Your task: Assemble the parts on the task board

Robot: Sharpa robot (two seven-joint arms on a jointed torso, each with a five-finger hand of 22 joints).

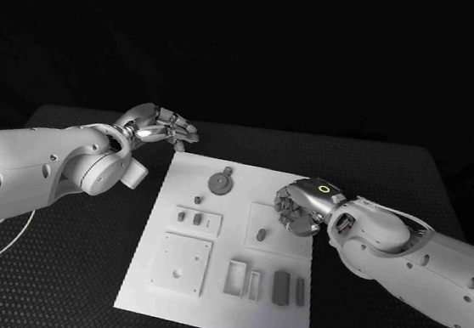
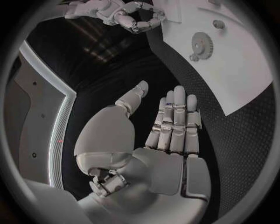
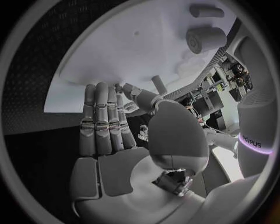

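Nearest the robot, the white task board [image 1: 220, 295] lies on the black table [image 1: 63, 306], its near edge bare. Grey parts sit on it: a square plate [image 1: 182, 263] by the left edge, two slim bars [image 1: 281, 287] toward the right edge, and a round gear [image 1: 222, 182] near the far edge. Off the board's far left corner, the left hand [image 1: 159, 127] hovers with fingers bent and close together, holding nothing. Over the right edge, the right hand [image 1: 301, 212] hangs, fingers curled and empty.
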